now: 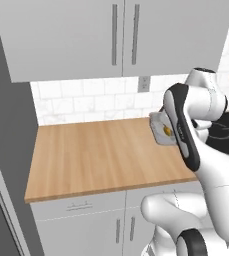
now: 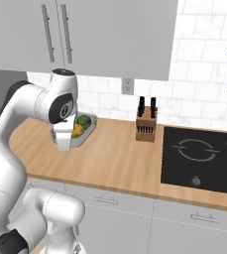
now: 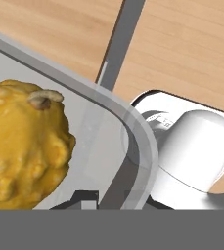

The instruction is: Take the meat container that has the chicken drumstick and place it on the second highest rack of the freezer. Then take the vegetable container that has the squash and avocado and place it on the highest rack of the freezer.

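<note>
From the left base view, you see the tray [image 1: 162, 131] with the squash [image 1: 167, 132] held in the air [image 1: 101, 155] at the wooden top's 3 o'clock edge, half hidden behind the arm. In the right base view the tray [image 2: 85, 133] hangs well out from the back wall, avocado [image 2: 84, 120] at 1 o'clock from the squash [image 2: 78, 131], the wrist directly over its near rim. In the hand view the squash [image 3: 23, 146] lies at 9 o'clock and the rim [image 3: 138, 132] runs from 10 o'clock down into the jaws, which look pinched narrow on that rim, so your carry goes toward the freezer from here
</note>
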